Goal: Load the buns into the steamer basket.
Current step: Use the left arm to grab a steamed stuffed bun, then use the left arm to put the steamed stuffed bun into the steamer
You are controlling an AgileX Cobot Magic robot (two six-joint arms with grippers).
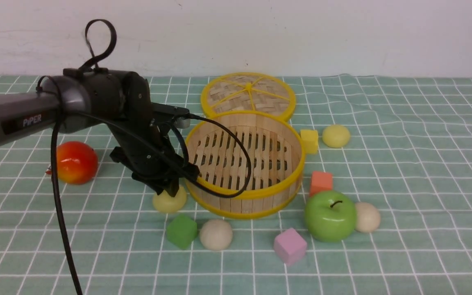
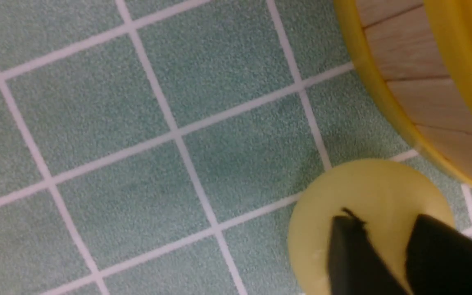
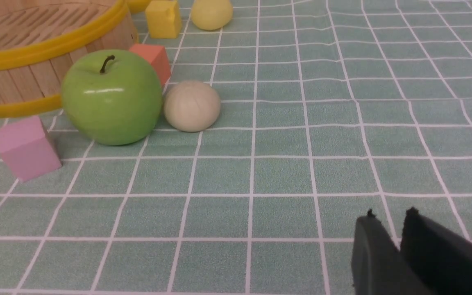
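Note:
The steamer basket (image 1: 246,196) stands mid-table with nothing in it. My left gripper (image 1: 170,191) is down on top of a pale yellow bun (image 1: 169,201) by the basket's near-left wall (image 2: 408,61). In the left wrist view its fingertips (image 2: 344,229) lie a little apart over that bun (image 2: 363,184); whether they pinch it does not show. A cream bun (image 1: 216,234) lies in front of the basket. Another cream bun (image 1: 368,217) sits just right of the green apple (image 1: 329,216). A second yellow bun (image 1: 336,135) lies at the far right. My right gripper (image 3: 391,213) hovers over bare cloth, tips nearly together, holding nothing.
The woven lid (image 1: 248,95) leans behind the basket. A red-orange fruit (image 1: 76,162) lies at the left. Cubes are scattered around the basket: yellow (image 1: 309,140), orange (image 1: 321,182), green (image 1: 182,230), pink (image 1: 289,246). The left arm's cable (image 1: 242,164) loops over the basket.

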